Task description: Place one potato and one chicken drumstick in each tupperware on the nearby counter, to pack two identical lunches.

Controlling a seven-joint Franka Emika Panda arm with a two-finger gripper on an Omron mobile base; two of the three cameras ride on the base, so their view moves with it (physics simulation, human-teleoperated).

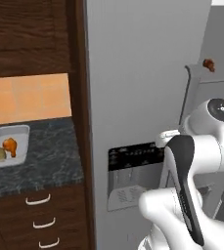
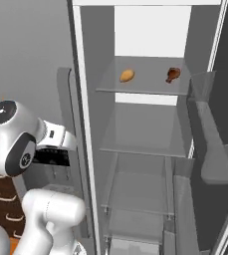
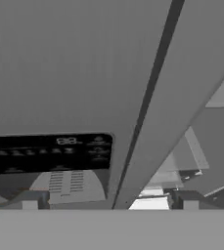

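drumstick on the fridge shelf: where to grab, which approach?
Judgement only: take the chicken drumstick across its fat end, coming in from the open front of the fridge, above the glass shelf. It lies flat with the potato well apart from it, so nothing crowds the open hand.
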